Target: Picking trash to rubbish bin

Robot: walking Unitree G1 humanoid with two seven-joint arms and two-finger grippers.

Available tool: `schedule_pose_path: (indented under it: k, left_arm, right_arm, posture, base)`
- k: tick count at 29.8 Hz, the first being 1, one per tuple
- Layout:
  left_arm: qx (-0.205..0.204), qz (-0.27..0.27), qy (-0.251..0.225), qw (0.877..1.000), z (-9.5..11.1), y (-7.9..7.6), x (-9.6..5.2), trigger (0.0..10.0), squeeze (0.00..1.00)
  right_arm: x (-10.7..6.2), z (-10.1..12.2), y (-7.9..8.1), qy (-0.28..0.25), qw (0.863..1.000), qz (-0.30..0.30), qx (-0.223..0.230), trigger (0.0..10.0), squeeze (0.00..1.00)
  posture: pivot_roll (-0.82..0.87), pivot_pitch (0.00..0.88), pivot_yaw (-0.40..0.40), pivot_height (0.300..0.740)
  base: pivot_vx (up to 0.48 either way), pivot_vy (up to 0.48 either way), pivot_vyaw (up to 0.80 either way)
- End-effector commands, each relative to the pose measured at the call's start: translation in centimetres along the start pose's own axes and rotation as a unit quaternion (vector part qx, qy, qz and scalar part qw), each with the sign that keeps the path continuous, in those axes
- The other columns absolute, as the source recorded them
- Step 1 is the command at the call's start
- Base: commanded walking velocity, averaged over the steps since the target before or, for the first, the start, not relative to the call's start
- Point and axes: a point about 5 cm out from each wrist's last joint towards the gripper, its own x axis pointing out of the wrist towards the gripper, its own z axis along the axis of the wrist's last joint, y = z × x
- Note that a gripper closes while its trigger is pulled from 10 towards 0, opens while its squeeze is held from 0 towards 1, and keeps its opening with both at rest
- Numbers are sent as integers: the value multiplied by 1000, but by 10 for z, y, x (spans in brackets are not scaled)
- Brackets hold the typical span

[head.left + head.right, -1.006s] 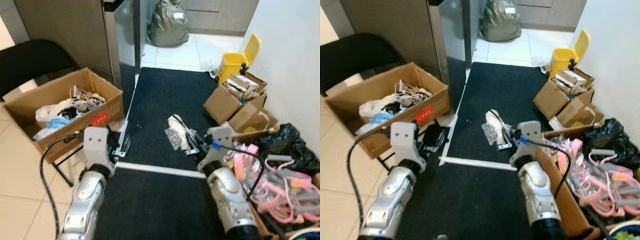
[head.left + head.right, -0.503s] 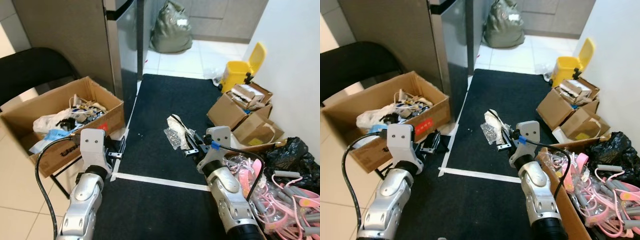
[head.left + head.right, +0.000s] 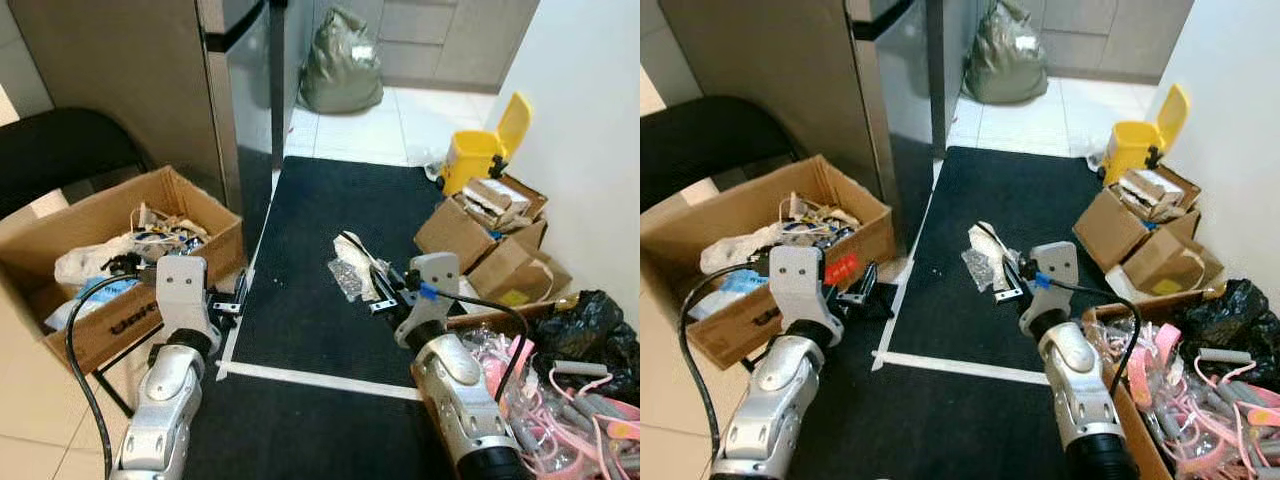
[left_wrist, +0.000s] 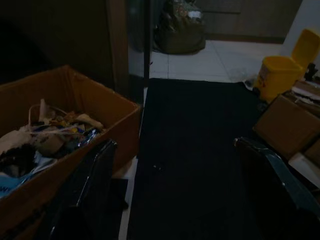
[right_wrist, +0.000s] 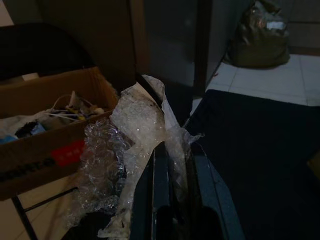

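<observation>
The trash is already picked up, but it is not yet in the bin, so I judge that the carrying and the dropping are the part that is left. The right gripper [image 3: 383, 290] has its two black fingers closed tight on a piece of bubble wrap [image 3: 352, 268], and it holds it in the air above the black mat [image 3: 330, 200], in front of the robot's right arm. The yellow bin [image 3: 478, 146] stands with its lid up at the far right edge of the mat, beside the wall, well apart from the gripper, so the robot probably has to go forward and to the right before it can let go. The left gripper [image 4: 175, 165] holds nothing; its fingers stand wide apart, near the corner of the big cardboard box [image 3: 110, 205] on the left, which is full of mixed scraps. The bubble wrap is clear and crumpled, with a whitish, a little dirty strip of plastic in it; in the right wrist view it rises above the fingers and hangs loosely to one side. It looks light and floppy, so it may swing while the robot walks.
</observation>
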Motion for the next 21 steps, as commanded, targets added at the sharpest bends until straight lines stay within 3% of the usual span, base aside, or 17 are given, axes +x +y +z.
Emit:
schedule_pose_path:
  k: [1,7,21]
  left_arm:
    - [4,3,9,1000,-2,2,-2,10000,0]
    - [4,3,8,1000,-2,2,-1,10000,0]
    - [6,3,11,1000,-1,3,-3,10000,0]
  right_arm:
    - [0,-1,3,1,1000,10,-5,10000,0]
    - [0,-1,3,1,1000,11,-6,10000,0]
    - [1,-1,7,2,1000,26,-4,10000,0]
  posture:
    - [56,110,-23,740]
    - [55,111,-21,740]
    - [62,127,-18,740]
  base:
    - [296,0,0]
    - [295,0,0]
    - [297,0,448]
